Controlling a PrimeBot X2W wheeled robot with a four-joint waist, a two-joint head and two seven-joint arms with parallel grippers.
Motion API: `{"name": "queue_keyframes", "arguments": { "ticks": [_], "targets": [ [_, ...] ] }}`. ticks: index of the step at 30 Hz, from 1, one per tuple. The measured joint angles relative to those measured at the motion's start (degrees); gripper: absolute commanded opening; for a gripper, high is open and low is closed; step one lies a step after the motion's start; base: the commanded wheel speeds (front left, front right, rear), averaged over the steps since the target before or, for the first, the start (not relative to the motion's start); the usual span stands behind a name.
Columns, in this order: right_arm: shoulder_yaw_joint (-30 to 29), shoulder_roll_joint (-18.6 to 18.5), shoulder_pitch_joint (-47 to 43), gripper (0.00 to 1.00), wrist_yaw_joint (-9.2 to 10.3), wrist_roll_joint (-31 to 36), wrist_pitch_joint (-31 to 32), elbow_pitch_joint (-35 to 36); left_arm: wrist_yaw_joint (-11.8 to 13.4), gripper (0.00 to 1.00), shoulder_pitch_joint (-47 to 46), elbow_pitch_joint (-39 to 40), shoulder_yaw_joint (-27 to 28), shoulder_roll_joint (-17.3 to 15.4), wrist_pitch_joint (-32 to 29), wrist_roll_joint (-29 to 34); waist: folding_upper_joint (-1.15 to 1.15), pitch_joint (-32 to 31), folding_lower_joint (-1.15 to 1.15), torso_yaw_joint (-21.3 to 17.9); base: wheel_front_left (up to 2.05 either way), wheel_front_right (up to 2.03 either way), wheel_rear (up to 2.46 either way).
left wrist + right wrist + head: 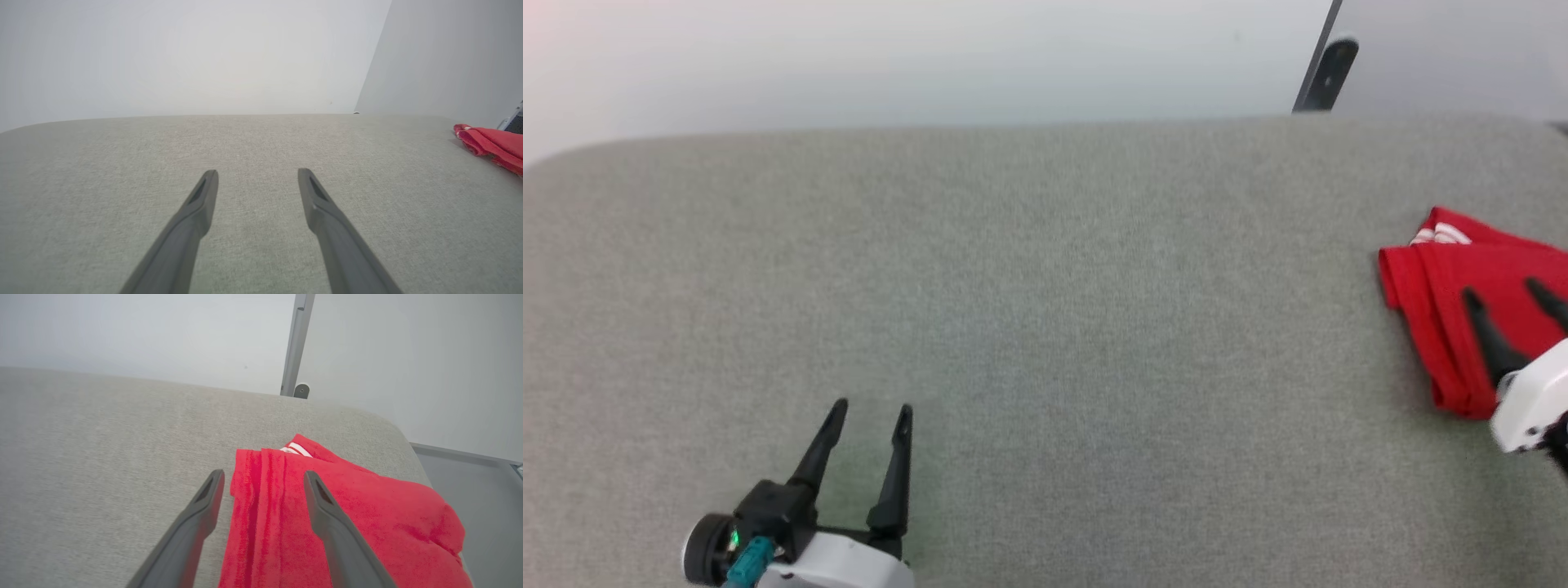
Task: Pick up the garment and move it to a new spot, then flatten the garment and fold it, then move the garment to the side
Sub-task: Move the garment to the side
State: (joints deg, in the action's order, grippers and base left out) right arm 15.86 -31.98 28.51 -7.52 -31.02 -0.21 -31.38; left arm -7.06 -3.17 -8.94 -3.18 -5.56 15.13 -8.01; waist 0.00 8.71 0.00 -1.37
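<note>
Against the right edge of the grey tabletop (1045, 286), near its far right corner, lies the garment (1429, 302), folded into a red bundle with a bit of white stripe showing at its far end. The right gripper (1499, 290) hangs over it with fingers spread wide and nothing between them; one finger stands over the cloth, the other just beside its folded edge. Well apart, by the near edge, the left gripper (872, 407) is wide open and empty.

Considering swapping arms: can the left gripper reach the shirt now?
Probably not without a long stretch: the way is bare, but the left gripper sits far left, the shirt far right under the right gripper.
</note>
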Motion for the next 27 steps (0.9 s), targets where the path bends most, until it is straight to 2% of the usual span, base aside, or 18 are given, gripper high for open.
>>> {"name": "queue_keyframes", "arguments": {
  "ticks": [6,14,19,27],
  "targets": [
    [-0.11,5.04,-4.34,1.0,0.01,0.01,-2.15,5.09,0.0,1.0,1.39,-2.65,1.53,-0.71,0.0,-0.84,0.0,-4.64,0.0,0.23,0.0,0.0,0.0],
    [-3.45,11.11,-12.8,1.0,0.01,1.32,-3.39,10.8,0.02,1.0,3.82,-4.67,2.94,-0.99,0.0,-1.33,0.0,-8.58,0.0,0.98,0.0,0.0,0.0],
    [-5.26,13.36,-18.11,1.0,0.0,2.6,-2.16,15.19,0.34,1.0,5.94,-3.7,3.64,-0.97,0.0,-1.58,0.0,-8.88,0.0,0.78,0.0,0.0,0.0],
    [-12.3,16.06,-27.26,1.0,0.01,3.85,0.48,23.79,1.9,1.0,11.16,1.32,4.83,0.48,0.0,-2.88,0.0,-8.13,0.0,0.06,0.0,0.0,0.0]
  ]
}}
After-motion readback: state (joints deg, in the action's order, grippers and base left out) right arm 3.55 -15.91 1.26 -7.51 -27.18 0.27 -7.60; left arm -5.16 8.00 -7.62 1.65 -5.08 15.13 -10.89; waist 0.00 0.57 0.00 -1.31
